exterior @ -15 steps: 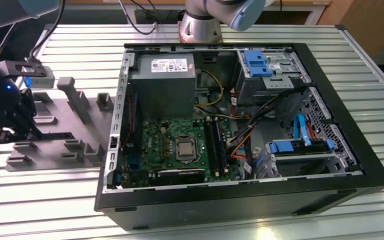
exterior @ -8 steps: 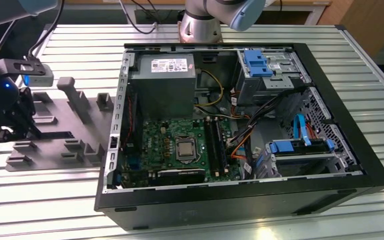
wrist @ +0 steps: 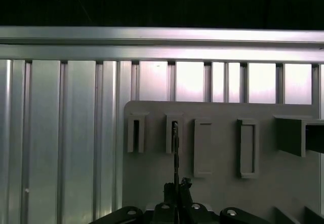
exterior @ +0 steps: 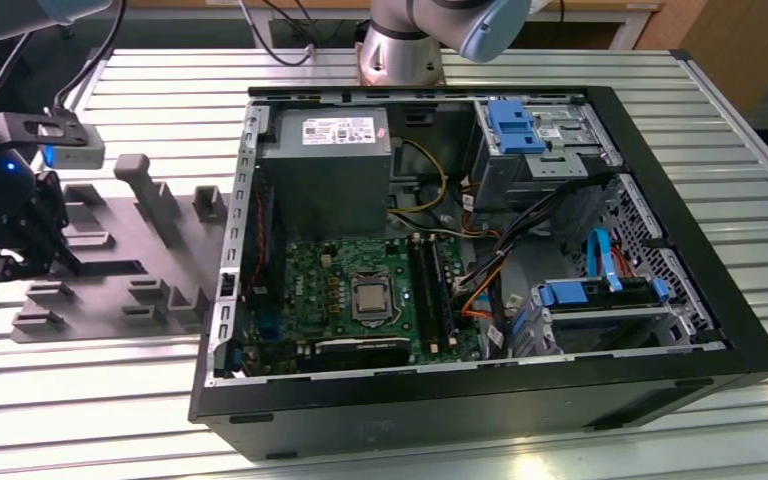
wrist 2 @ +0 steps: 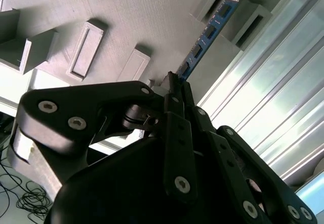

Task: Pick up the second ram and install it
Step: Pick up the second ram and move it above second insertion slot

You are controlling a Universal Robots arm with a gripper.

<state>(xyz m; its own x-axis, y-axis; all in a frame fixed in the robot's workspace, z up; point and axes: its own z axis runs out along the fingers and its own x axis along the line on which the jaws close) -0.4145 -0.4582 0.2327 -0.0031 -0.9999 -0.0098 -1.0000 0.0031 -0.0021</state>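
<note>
Blue memory stick stands on edge above the grey tray, its far end at a tray slot. The gripper pinches its near end. Held so close to one end, the stick could tilt or slip.

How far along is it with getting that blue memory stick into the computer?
Done: the grab. In the second wrist view, the gripper is shut on one end of the second ram. In hand: the stick's far end is at a slot block on the grey holder tray, outside the computer case. Left: the stick is not yet in the memory slots on the motherboard.
</note>
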